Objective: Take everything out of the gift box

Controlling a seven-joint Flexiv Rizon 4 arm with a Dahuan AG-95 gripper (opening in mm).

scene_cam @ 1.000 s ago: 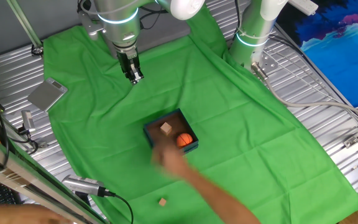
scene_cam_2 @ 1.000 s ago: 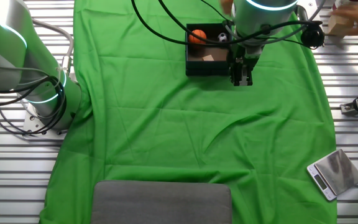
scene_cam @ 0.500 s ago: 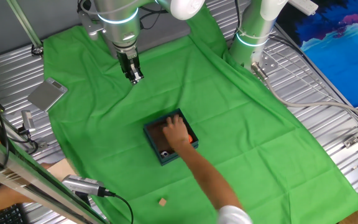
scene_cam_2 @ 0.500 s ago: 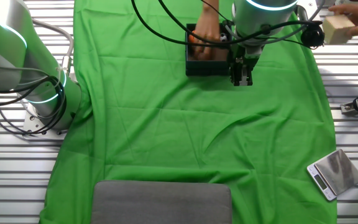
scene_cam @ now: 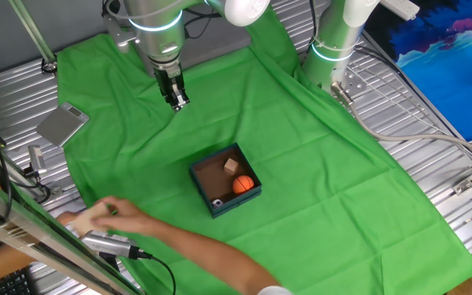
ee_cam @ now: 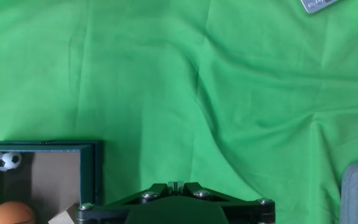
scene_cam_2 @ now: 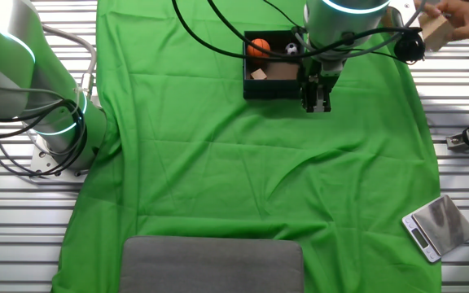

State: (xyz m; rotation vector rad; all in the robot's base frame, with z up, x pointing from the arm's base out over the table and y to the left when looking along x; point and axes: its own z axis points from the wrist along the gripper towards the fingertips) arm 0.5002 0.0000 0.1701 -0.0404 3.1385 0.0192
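On the green cloth (scene_cam: 301,164) in one fixed view, the gift box (scene_cam: 206,179) is holding an orange ball (scene_cam: 242,185), a wooden cube (scene_cam: 232,167) and a soccer ball (scene_cam: 216,201); the gripper (scene_cam: 177,103) is hanging well apart, its spread unclear. In the other fixed view, a hand (scene_cam_2: 462,18) is gripping a tan block (scene_cam_2: 436,31). In the hand view, the box is sitting lower left.

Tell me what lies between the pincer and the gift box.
Only bare green cloth separates the pincer from the gift box, seen in one fixed view.

A green cloth (scene_cam: 301,147) covers the table, carrying the gift box (scene_cam: 206,174) and a grey plate (scene_cam_2: 212,264).
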